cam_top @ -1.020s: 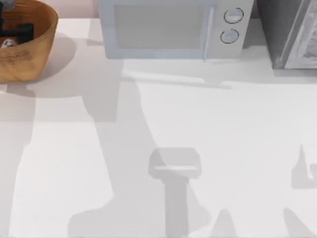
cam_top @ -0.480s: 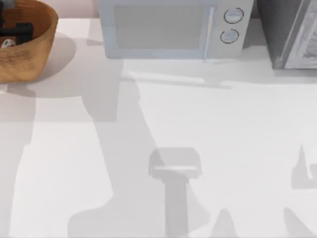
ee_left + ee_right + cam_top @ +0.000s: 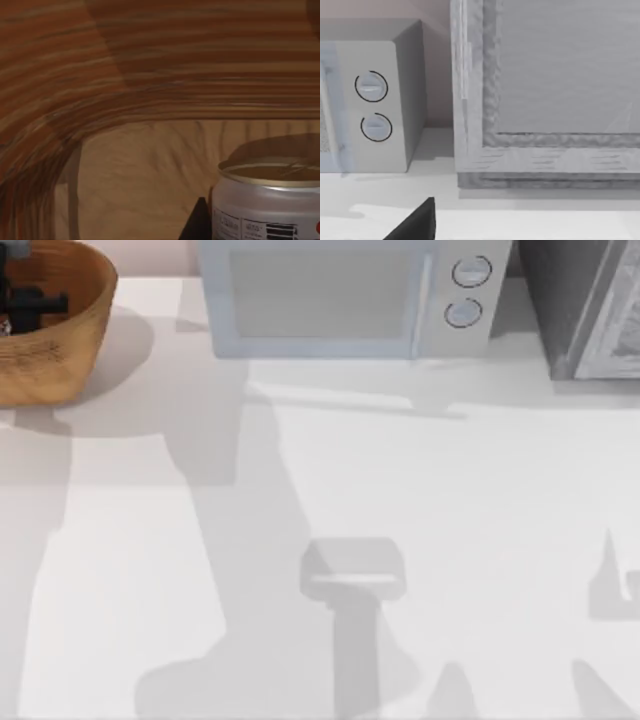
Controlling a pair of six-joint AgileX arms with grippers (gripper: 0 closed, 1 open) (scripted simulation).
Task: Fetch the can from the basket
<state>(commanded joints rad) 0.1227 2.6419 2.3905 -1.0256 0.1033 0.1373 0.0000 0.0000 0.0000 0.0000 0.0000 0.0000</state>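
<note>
left gripper sits inside the basket, can just beside one finger; grip state unclear, so a loose hold could drop it

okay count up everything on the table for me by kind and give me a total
Wicker basket: 1
Can, inside the basket: 1
Microwave: 1
Grey appliance at the table's right rear: 1
Total: 4
</note>
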